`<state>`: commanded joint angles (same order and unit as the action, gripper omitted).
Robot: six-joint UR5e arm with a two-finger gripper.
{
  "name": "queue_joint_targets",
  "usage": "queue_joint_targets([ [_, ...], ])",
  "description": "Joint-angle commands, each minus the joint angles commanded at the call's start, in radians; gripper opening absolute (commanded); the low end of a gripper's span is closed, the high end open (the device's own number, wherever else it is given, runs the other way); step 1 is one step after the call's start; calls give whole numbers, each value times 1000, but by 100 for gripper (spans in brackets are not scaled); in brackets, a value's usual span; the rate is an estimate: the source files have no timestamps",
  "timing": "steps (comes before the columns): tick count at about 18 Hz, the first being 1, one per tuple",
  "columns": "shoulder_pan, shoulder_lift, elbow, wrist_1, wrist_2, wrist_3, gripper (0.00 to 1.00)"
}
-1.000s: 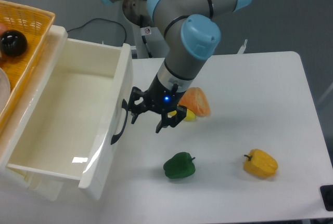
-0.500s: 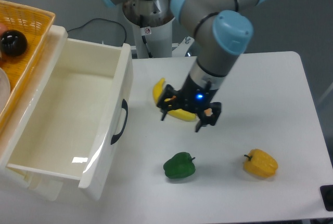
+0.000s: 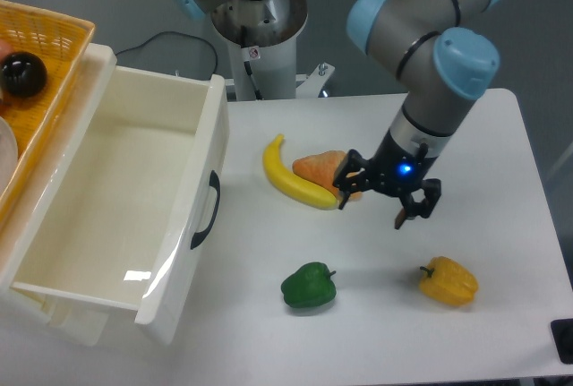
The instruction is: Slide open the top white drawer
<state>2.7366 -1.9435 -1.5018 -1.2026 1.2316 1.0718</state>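
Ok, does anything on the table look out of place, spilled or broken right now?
Nothing stands out. The top drawer is pulled far out and empty, sitting square with its handle intact. The banana, orange piece, green pepper and yellow pepper lie loose on the table, nothing spilled. The hand hovers open, holding nothing.

I see the glossy white plastic top drawer point(image 3: 116, 189) with its curved black handle point(image 3: 206, 210). Black two-finger gripper point(image 3: 386, 199) shows a small blue light; the arm above it is grey with light-blue joint caps. On the white table point(image 3: 501, 171): yellow banana point(image 3: 291, 180), orange-pink wedge point(image 3: 320, 167), dark green bell pepper point(image 3: 309, 285), yellow bell pepper point(image 3: 448, 281). Orange wicker basket point(image 3: 54, 37) at the far left corner holds a glossy black ball point(image 3: 21, 74).
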Motion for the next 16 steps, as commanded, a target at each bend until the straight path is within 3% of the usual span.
queue_joint_targets([
  [4,0,-5,-2,-6,136,287,100],
  [8,11,-34,2,0,164,374,100],
  [12,40,-41,0,-6,265,546,100],
  [16,35,-46,3,-5,337,557,100],
])
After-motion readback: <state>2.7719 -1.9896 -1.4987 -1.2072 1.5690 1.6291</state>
